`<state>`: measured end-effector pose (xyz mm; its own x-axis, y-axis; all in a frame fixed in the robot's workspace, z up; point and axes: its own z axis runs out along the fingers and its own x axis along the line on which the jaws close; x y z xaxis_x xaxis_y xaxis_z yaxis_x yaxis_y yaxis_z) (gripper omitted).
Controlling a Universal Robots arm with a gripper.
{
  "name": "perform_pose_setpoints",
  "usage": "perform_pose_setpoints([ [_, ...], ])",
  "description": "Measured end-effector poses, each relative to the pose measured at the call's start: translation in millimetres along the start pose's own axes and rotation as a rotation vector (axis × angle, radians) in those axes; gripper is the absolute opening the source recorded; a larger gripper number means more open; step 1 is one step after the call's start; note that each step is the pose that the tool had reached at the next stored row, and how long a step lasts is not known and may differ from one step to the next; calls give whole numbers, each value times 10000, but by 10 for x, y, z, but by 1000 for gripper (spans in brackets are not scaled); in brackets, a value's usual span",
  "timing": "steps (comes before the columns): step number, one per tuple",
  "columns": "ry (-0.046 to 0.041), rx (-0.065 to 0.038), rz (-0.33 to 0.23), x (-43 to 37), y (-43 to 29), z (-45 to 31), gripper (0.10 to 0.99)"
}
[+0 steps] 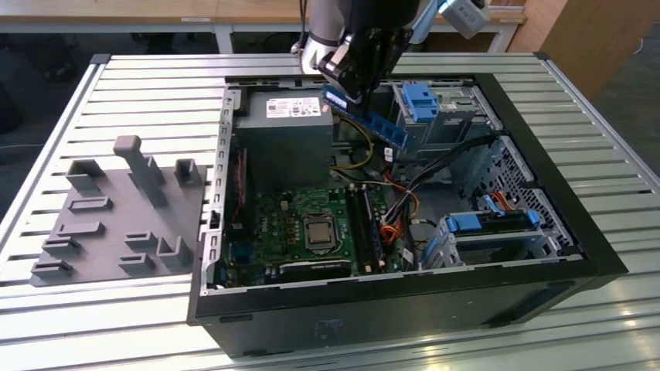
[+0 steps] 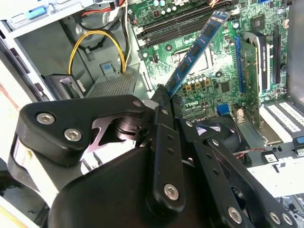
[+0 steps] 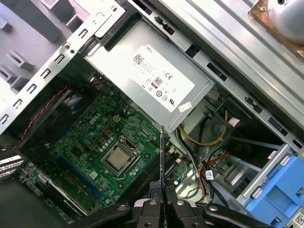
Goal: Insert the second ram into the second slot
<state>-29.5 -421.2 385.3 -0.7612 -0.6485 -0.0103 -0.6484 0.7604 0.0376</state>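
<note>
one black gripper (image 3: pixel 163 203) is clamped tight on the second ram (image 3: pixel 162 161), its fingers (image 3: pixel 151 209) pressed against the two flat faces near the middle of the stick. in the first wrist view the stick is seen edge-on, a thin dark line reaching out from between the fingertips. in the second wrist view its blue board and row of dark chips run slantwise away from the black linkages. the stick hangs in the air over the open computer, touching nothing but the gripper.

below it lies the green motherboard (image 2: pixel 223 76). the long dark memory slots (image 2: pixel 180 23) are well apart from the stick, and the silver cpu socket (image 3: pixel 116 159) lies just beside them. a black fan (image 2: pixel 223 133) sits at the edge of the board. a loop of yellow cables (image 2: pixel 97 32) curls in the bay next to the grey power supply (image 3: pixel 156 80), which carries a white label.

in the exterior view the stick slopes down toward the exterior view's right, held above the edge of the power supply. it sits near a chunky blue drive-bay clip (image 1: pixel 418 99), and another blue clip (image 1: pixel 480 224) sits lower in the drive cage. orange cables (image 1: pixel 392 228) trail between the board and that cage. the black tower case (image 1: pixel 413 290) lies on its side with the panel off, on a slatted aluminium table (image 1: pixel 154 85). a grey fixture plate (image 1: pixel 103 243) with upright blocks rests on the table at the exterior view's left, apart from the case.
</note>
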Motion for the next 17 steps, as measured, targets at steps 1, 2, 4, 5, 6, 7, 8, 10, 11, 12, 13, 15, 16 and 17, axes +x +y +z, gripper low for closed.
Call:
perform_pose_setpoints([
  [1,-1,1,36,0,0,0,137],
  [2,-3,1,71,0,0,0,137],
  [4,-5,1,130,0,0,0,137],
  [5,-6,2,162,0,0,0,137],
  [6,-7,3,194,0,0,0,137],
  [7,-8,3,226,0,0,0,137],
  [8,-10,3,255,0,0,0,137],
  [10,-11,4,314,0,0,0,137],
  [11,-12,4,340,0,0,0,137],
  [12,-14,4,365,0,0,0,137],
  [13,-15,5,393,0,0,0,137],
  [15,-17,5,443,0,0,0,137],
  [16,-17,5,468,0,0,0,137],
  [17,-18,5,492,0,0,0,137],
])
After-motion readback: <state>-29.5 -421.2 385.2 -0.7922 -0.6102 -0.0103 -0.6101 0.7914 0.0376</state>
